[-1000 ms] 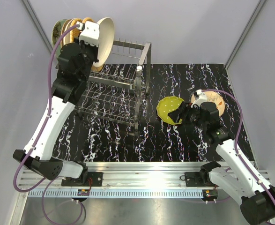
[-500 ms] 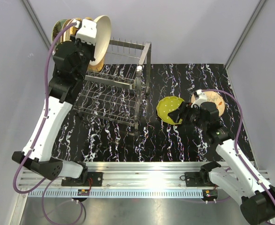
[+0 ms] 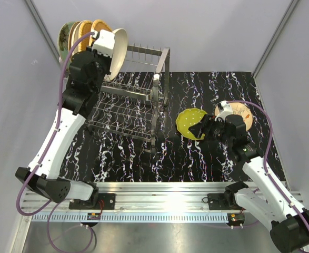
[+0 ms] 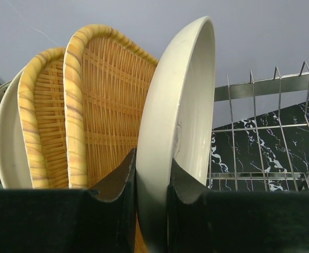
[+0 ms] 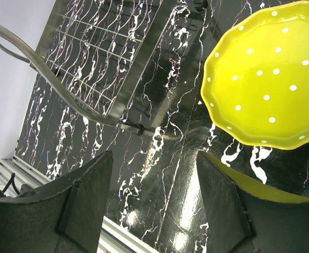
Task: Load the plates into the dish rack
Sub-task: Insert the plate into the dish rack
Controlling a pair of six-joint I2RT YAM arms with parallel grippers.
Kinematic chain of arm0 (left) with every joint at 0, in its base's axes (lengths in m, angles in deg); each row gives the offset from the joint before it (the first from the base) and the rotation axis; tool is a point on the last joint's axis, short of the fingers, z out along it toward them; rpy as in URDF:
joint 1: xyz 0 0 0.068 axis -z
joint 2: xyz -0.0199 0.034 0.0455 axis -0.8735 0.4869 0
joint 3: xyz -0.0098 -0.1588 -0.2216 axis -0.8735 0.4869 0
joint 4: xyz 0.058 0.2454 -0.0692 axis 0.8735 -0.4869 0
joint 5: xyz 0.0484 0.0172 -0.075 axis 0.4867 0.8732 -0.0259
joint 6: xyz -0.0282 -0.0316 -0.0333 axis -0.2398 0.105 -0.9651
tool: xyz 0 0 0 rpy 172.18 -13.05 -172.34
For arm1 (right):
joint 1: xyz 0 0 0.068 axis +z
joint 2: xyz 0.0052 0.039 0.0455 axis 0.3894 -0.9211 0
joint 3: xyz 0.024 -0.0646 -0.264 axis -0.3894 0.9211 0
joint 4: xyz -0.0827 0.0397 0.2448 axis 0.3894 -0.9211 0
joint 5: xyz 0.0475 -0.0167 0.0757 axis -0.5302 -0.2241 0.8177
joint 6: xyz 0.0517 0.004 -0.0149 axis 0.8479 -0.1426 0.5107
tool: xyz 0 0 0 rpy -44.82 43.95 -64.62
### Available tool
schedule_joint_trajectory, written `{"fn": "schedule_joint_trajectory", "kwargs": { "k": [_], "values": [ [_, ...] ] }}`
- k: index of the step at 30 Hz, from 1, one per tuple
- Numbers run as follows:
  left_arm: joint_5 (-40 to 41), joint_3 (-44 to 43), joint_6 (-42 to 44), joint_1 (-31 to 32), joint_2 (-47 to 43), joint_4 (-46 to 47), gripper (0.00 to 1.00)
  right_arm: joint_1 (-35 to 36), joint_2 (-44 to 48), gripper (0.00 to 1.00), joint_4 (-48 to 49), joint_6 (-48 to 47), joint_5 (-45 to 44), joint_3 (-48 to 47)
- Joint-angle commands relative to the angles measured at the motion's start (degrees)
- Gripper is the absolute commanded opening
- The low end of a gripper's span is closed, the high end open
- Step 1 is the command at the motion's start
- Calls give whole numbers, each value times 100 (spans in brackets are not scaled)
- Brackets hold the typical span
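Note:
My left gripper (image 3: 108, 51) is shut on the rim of a cream plate (image 3: 120, 48) and holds it on edge over the far left end of the silver wire dish rack (image 3: 138, 100). In the left wrist view the cream plate (image 4: 180, 116) sits between my fingers (image 4: 117, 179), just right of two orange wicker plates (image 4: 107, 105) and another cream plate (image 4: 7, 142) standing in the rack. My right gripper (image 3: 200, 129) is open and empty beside the lime dotted plate (image 3: 190, 122) on the table. That plate (image 5: 270, 89) lies above the right finger.
A beige floral plate (image 3: 245, 113) lies on the black marbled table behind the right wrist. A mint-green plate (image 3: 65, 34) stands at the rack's far left. Upright prongs (image 4: 272, 89) rise right of the held plate. The rack's looped handle (image 5: 65, 89) shows in the right wrist view.
My left arm lifted the cream plate up and left, then brought it back slightly right, beside the wicker plates. The right arm and lime plate have not moved.

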Motion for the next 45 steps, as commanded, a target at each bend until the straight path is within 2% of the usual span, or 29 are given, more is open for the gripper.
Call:
{"fn": "schedule_joint_trajectory", "kwargs": {
  "k": [1,14,29,31,32,34,36,38,41,45],
  "values": [
    [153,58,-90,-71,-260,329,0,-13,39,72,216,-73,-75,-15],
    [583,304,-353,-71,-296,250,0,-4,-14,72,198,-64,-93,-24],
    [1049,296,-494,-71,-278,-14,13,-13,-40,72,207,-64,-110,-6],
    [1137,296,-529,-71,-269,-40,18,-13,-49,72,216,-73,-110,-6],
    [1154,304,-547,-71,-287,-23,25,-13,-49,73,216,-64,-110,-15],
    [1119,305,-556,-71,-296,-31,25,-13,-40,73,207,-64,-119,-6],
    [1111,278,-564,-71,-305,-40,36,-13,-40,73,199,-64,-110,3],
    [1111,252,-573,-71,-305,-40,38,-13,-31,73,207,-73,-119,-6],
    [1111,208,-556,-71,-296,-49,58,-13,-14,74,190,-55,-128,11],
    [1006,146,-617,-62,-287,-110,60,-13,-5,74,207,-55,-119,20]
  ]
}}
